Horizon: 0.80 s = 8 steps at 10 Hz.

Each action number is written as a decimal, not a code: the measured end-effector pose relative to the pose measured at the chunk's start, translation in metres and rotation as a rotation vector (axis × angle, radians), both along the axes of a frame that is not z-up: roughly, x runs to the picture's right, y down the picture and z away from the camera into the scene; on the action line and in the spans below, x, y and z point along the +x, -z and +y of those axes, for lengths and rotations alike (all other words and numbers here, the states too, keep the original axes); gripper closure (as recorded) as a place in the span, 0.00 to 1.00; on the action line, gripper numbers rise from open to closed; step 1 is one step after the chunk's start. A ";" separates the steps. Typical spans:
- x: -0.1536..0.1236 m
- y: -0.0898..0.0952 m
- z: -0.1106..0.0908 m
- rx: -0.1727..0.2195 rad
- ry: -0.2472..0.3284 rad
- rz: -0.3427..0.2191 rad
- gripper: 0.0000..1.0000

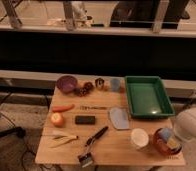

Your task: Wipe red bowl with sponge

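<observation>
The red bowl point(166, 143) sits at the table's front right corner, just right of a white cup point(139, 137). Inside it lies the sponge point(165, 134), light blue with a yellowish part toward the right. My white arm point(192, 126) comes in from the right edge and hangs close beside the bowl. My gripper point(176, 142) is at the arm's lower end, by the bowl's right rim, mostly hidden by the arm's body.
A green tray point(147, 95) stands at the back right. A blue-grey cloth point(119, 118), black block point(85, 120), brush point(91, 148), carrot point(63, 107), orange fruit point(57, 119) and purple bowl point(67, 83) are spread over the wooden table point(116, 150).
</observation>
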<state>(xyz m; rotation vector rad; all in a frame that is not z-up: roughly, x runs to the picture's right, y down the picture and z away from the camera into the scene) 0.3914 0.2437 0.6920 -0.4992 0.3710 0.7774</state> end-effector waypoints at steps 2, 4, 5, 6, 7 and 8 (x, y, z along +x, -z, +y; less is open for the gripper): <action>0.003 -0.001 0.000 -0.006 -0.009 0.008 0.47; 0.005 -0.001 -0.001 -0.005 -0.026 0.018 0.28; 0.005 -0.001 -0.001 -0.005 -0.031 0.018 0.22; 0.005 -0.001 -0.001 -0.004 -0.035 0.018 0.20; 0.006 0.000 -0.001 -0.003 -0.038 0.019 0.20; 0.005 0.000 -0.002 -0.002 -0.041 0.018 0.20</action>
